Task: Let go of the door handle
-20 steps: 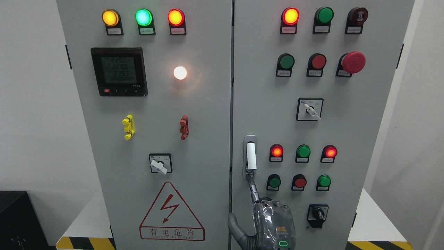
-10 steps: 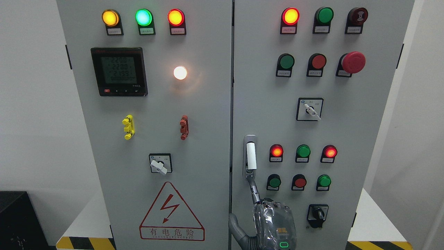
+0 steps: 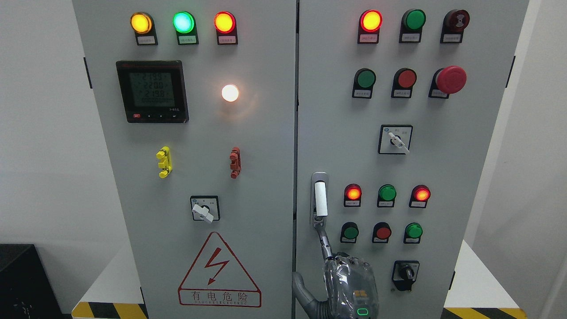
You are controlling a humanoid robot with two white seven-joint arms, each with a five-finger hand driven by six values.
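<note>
Since the earlier frames the hand (image 3: 350,283) has stayed in place, and the digits on the meter display (image 3: 152,91) have changed; the door handle (image 3: 320,198) has not shifted.

Head view: one hand shows at the bottom, right of the middle, so it is read as the right hand; the left arm is out of view. One finger (image 3: 324,241) is extended straight up from the hand, and its tip lies at the lower end of the door handle; whether it touches the base fitting cannot be told. The thumb sticks out to the left of the palm; the other fingers are hidden behind the back of the hand. Nothing is gripped; the hand is judged relaxed and holding nothing.

The door handle stands upright directly above the hand, flat in its recess on the right door (image 3: 412,168), just beside the centre seam; this placement suggests the door is shut and the lever seated. The release appears nearly done; the finger should draw clear downward, away from the nearby green button (image 3: 351,232).
</note>
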